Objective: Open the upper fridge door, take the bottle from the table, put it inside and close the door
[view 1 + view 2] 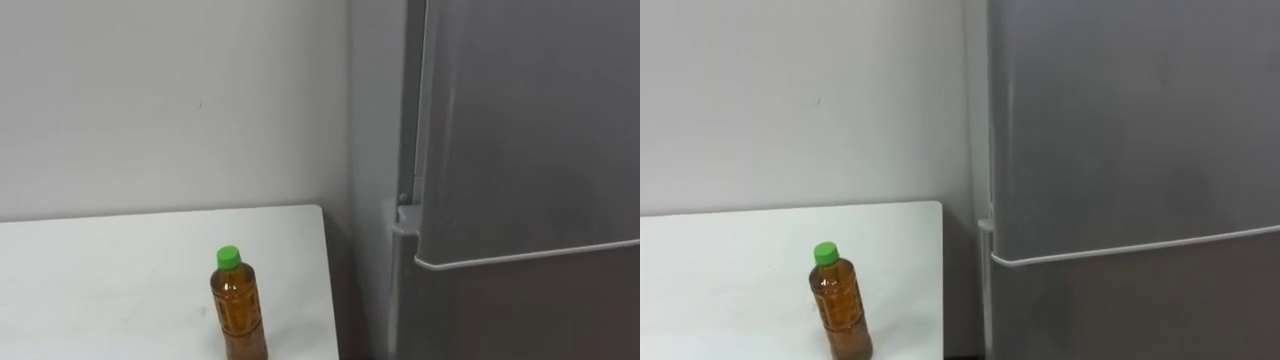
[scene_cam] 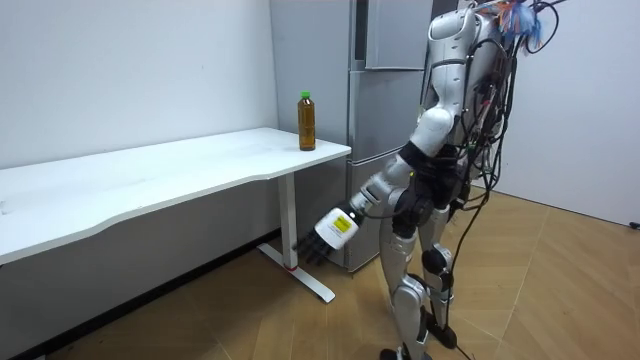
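A brown bottle (image 1: pixel 238 305) with a green cap stands upright near the right end of the white table (image 1: pixel 100 270); it also shows as the bottle (image 2: pixel 307 121) in the room view. Right beside the table stands the grey fridge (image 1: pixel 520 150), its upper door (image 1: pixel 1120 120) ajar above the seam to the lower door. I stand in front of the fridge (image 2: pixel 380 100), a step back from it. My left hand (image 2: pixel 325 235) moves low in front of me, below the table's height, with open fingers and nothing in it.
The table (image 2: pixel 180 170) runs far to the room view's left along the white wall, on a white leg (image 2: pixel 293 235). A narrow gap separates its right end from the fridge. Wooden floor (image 2: pixel 250 320) lies around me.
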